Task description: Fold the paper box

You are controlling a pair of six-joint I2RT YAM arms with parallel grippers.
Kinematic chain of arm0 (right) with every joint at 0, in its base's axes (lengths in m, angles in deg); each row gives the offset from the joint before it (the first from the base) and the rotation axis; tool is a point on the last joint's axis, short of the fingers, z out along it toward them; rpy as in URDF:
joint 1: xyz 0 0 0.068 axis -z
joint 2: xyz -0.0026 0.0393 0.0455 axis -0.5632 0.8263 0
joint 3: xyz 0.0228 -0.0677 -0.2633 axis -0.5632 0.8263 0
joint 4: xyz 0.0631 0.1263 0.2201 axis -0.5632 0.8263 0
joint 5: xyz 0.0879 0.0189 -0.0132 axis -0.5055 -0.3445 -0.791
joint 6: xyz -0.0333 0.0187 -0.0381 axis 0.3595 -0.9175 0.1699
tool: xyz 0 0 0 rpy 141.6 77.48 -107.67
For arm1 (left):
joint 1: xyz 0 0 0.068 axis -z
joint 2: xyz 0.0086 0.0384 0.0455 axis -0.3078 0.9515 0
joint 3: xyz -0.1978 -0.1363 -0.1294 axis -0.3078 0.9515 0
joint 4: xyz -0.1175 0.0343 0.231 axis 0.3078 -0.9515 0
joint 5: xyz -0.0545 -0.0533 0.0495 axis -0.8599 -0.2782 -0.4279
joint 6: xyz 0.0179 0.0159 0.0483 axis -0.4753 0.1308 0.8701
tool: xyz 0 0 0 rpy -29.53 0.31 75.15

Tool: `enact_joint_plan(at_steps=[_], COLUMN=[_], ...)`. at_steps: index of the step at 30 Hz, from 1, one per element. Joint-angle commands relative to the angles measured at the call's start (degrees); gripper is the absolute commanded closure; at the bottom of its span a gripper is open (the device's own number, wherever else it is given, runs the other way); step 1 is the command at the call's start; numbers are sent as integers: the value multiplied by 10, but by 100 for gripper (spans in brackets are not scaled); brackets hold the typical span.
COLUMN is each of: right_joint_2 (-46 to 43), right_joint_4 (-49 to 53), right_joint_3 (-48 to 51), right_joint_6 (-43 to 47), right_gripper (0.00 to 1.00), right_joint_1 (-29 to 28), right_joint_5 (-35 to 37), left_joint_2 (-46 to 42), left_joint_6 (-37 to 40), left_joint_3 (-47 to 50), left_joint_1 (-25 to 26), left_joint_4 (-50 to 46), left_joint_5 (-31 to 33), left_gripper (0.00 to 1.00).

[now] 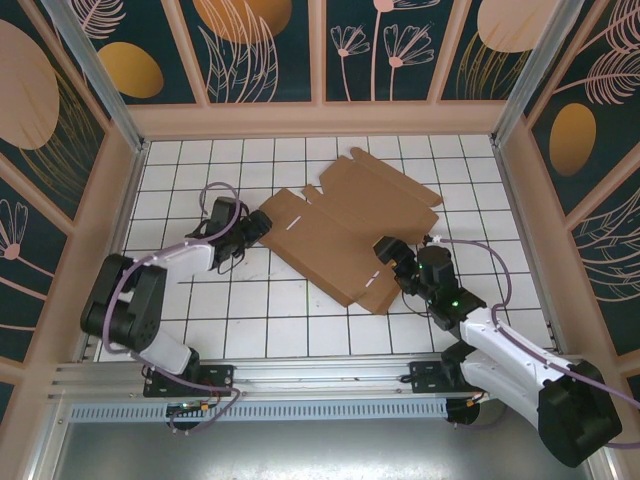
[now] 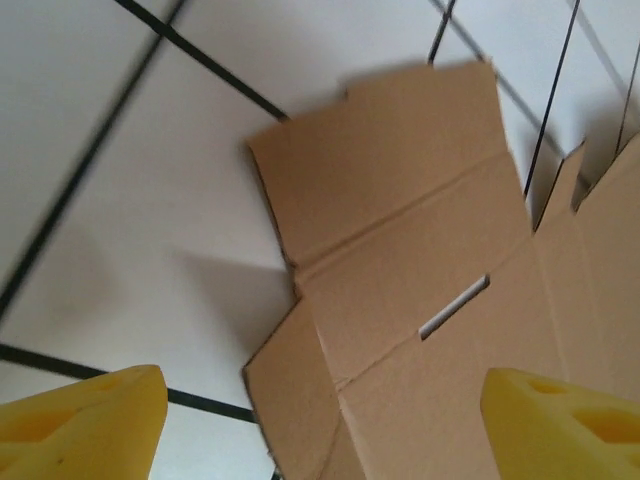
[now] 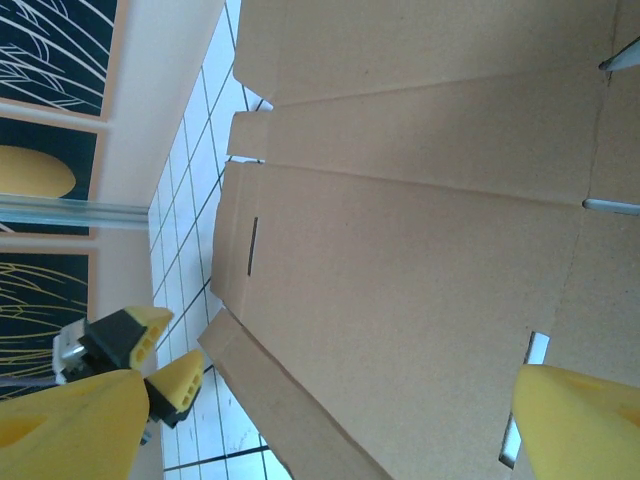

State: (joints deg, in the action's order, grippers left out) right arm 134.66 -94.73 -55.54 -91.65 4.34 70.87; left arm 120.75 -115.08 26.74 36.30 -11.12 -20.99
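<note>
The paper box (image 1: 345,220) lies unfolded and flat on the white tiled floor, a brown cardboard sheet with flaps, slots and crease lines. My left gripper (image 1: 258,222) sits at its left edge, open. In the left wrist view its yellow fingertips (image 2: 80,420) stand wide apart, with the box's corner flap (image 2: 400,300) below and between them. My right gripper (image 1: 383,248) hovers at the box's near right corner, also open. In the right wrist view the cardboard (image 3: 400,250) spreads under its wide-set yellow fingertips (image 3: 580,420), and the left gripper (image 3: 150,365) shows beyond the sheet's far edge.
Wooden walls with dark patterned panels (image 1: 320,50) enclose the tiled floor (image 1: 300,320) on three sides. A metal rail (image 1: 300,375) carrying both arm bases runs along the near edge. Bare tiles lie in front of the box and at the far left.
</note>
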Motion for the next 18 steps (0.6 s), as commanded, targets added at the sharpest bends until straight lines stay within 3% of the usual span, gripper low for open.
enact_joint_plan(at_steps=[1,7,14,18], right_joint_2=[9,5,1,0], right_joint_4=[-4,1,-1,-9], right_joint_3=[3,3,4,4], right_joint_6=[11,12,12,11], right_gripper=[6,6,6,6], right_joint_1=[4,7,9,9], right_joint_5=[-4,-8,-11,-13], left_joint_2=[46,109,137,116], left_joint_6=[70,107,104,74], left_joint_3=[-42,-99,-111,-86], left_joint_1=[0,-5,-12,-12], left_joint_4=[-46,-70,-52,-25], left_joint_5=[-64,-66,-98,-91], left_gripper=[28,52,100,100])
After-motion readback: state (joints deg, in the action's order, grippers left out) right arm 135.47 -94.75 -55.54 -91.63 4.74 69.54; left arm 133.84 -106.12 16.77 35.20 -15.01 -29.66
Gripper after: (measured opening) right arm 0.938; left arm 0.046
